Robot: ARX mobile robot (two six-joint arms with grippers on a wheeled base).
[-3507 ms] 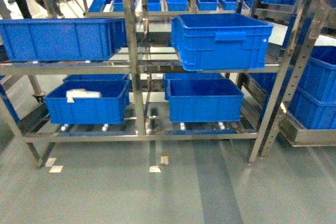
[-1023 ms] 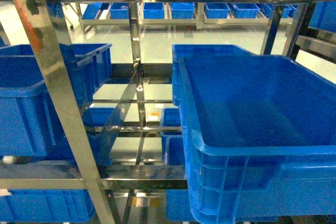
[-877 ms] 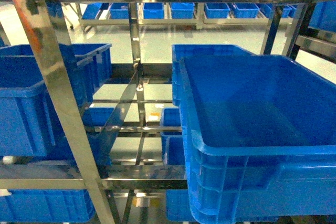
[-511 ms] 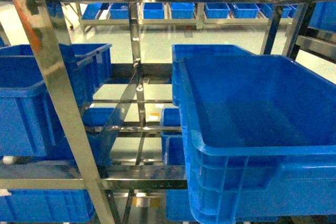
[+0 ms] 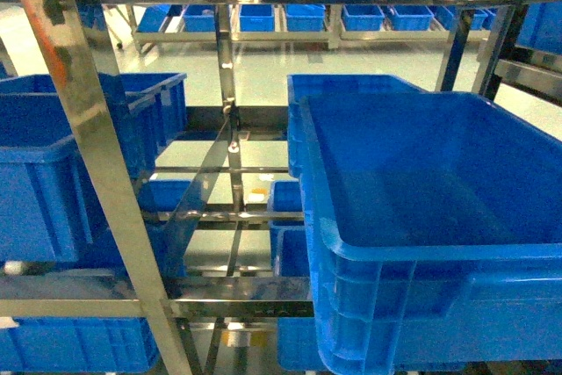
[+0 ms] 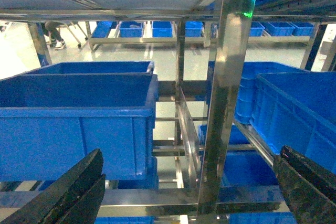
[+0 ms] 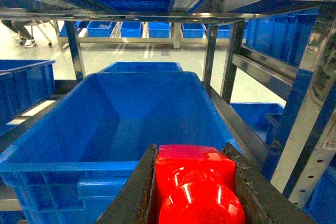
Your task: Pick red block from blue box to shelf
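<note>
So the right gripper [image 7: 197, 192] has the red block [image 7: 195, 182] pinched between its jaws, stud facing the wrist camera, both dark fingers pressed right against its sides. It's hanging just in front of the near rim of a big blue crate [image 7: 131, 124] that sits on the shelf [image 7: 226, 66], with the block above and a bit short of that rim. That crate's inside looks bare from here.

Left gripper [image 6: 184, 192] is wide open with nothing in it, its two black fingers [image 6: 68, 192] splayed out to the bottom corners of the left wrist view, and one of the shelf's steel posts stands between them further back. There's another blue crate [image 6: 79, 119] on the shelf tier to the left of that post.

Head view shows neither gripper, just the shelf posts and the big crate on the right side.
</note>
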